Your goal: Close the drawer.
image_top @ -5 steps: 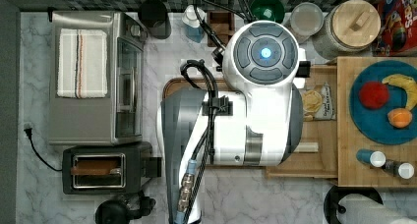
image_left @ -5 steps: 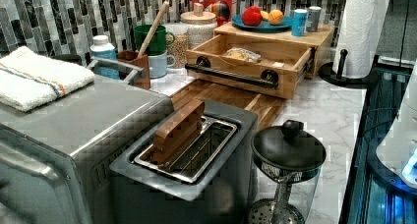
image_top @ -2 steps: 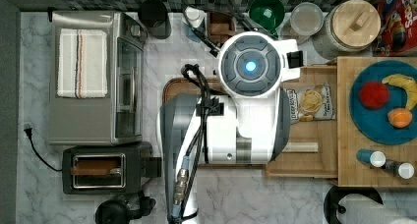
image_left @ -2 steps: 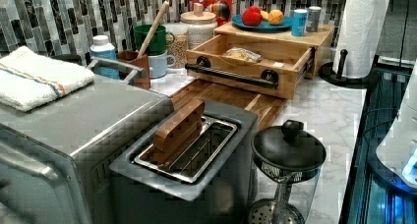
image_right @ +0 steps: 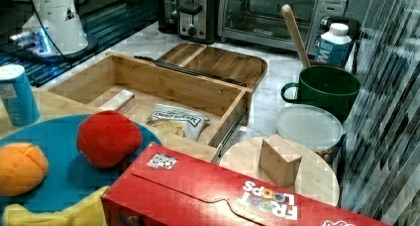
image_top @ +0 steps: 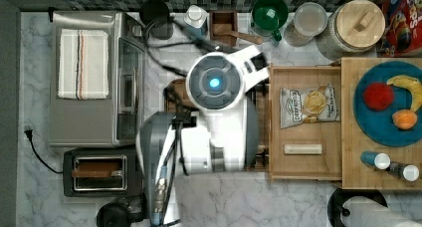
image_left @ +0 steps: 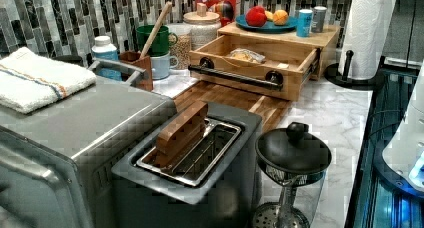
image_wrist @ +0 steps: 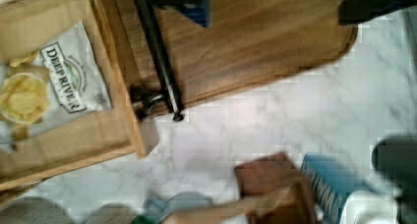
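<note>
Even, bright indoor light fills the scene, with only soft shadows on the marble table (image_top: pixel 298 202). All views look blocky and compressed. The wrist view is smeared with blur, worst around the blue-labelled bottle (image_wrist: pixel 339 194). A blue glow reflects off the dark glossy surface (image_left: pixel 385 188).

The white arm (image_top: pixel 214 117) is folded over itself, its wrist pointing down, blue light lit.

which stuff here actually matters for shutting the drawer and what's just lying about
Belongs to the job:
- drawer, standing open
- its black bar handle
- chip bag and small pale block lying in the drawer

Just lying about:
- cutting board
- blue plate of fruit
- green mug
- toaster
- paper towel roll
</note>
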You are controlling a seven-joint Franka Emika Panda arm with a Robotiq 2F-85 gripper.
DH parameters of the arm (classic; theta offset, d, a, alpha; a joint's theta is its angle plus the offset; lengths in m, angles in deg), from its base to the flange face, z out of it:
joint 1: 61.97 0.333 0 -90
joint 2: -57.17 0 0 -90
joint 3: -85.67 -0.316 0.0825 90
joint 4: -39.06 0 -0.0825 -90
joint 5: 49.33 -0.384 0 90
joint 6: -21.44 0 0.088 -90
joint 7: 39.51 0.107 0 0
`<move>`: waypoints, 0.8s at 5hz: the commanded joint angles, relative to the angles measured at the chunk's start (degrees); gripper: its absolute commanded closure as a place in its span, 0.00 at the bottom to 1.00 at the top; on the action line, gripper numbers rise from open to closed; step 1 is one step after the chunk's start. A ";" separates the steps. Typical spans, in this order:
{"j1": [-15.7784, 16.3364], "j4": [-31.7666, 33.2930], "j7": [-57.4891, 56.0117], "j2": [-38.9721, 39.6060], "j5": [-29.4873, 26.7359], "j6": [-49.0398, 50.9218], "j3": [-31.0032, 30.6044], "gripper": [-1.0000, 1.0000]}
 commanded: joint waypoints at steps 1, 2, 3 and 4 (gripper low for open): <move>2.52 12.43 -6.93 -3.48 3.81 -7.33 -3.93 1.00; 3.00 14.70 -6.20 -1.73 6.45 -11.64 -4.01 1.00; 2.89 16.02 -4.22 1.11 9.79 -14.62 -4.22 1.00; 1.47 15.67 -7.32 4.40 8.09 -16.39 -4.03 1.00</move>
